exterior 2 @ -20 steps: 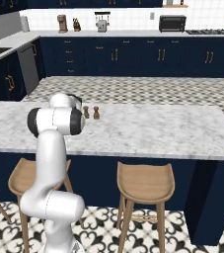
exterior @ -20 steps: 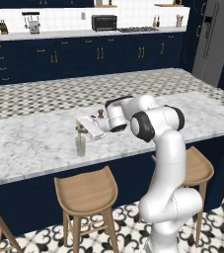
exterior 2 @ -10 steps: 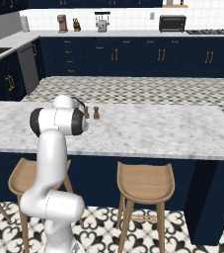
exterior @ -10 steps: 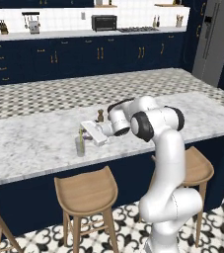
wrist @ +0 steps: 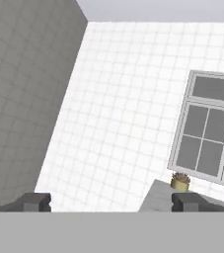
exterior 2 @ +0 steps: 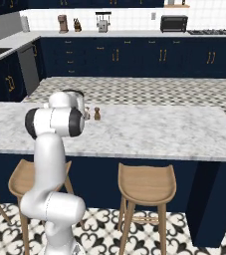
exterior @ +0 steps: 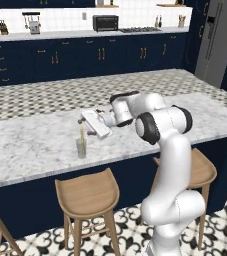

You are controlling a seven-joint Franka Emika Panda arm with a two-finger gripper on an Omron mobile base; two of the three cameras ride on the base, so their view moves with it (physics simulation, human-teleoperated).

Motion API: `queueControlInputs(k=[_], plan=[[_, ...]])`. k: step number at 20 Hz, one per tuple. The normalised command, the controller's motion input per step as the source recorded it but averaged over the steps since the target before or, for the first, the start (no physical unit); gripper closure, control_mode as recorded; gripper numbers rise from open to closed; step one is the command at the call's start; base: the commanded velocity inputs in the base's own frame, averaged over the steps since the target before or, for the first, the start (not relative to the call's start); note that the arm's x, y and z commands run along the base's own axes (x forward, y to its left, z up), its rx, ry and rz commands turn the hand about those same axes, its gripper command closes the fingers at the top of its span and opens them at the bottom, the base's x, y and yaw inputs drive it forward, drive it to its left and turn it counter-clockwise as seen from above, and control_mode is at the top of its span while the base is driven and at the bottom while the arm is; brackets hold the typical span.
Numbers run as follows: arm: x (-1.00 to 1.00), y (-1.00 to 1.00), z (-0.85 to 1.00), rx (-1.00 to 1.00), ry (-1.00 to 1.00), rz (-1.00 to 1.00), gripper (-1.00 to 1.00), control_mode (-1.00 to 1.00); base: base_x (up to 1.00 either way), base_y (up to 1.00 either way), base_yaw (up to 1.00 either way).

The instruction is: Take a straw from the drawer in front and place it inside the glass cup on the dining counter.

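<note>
Gripper (exterior: 83,121) clenched a second ago, now released, jaws spread wide. Straw (exterior: 80,134) stands upright in glass cup (exterior: 81,148), directly below gripper at 6 o'clock. Cup near front edge of counter (exterior: 30,145); bare marble at 9 o'clock. Shaker (exterior 2: 97,114) behind arm.

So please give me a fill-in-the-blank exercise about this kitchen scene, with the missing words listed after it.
1. The straw stands inside the glass ____.
2. The glass cup stands on the ____ top of the dining counter.
3. The fingers of the hand stand wide ____, with nothing between them.
4. Below the counter's front edge stand wooden ____.

Missing words: cup; marble; open; stools
</note>
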Motion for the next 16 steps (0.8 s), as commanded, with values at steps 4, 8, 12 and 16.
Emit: queueControlInputs(k=[4,8,12,16], plan=[[-0.89,-0.03,0.95,-0.18,-0.39,-0.01,-1.00,-1.00,0.00,0.00,0.00],[-1.00,0.00,0.61,-0.46,-0.67,0.00,-1.00,-1.00,0.00,0.00,0.00],[-1.00,0.00,0.32,-0.60,-0.76,0.00,-1.00,-1.00,0.00,0.00,0.00],[-1.00,0.00,0.08,-0.64,-0.74,0.00,-1.00,-1.00,0.00,0.00,0.00]])
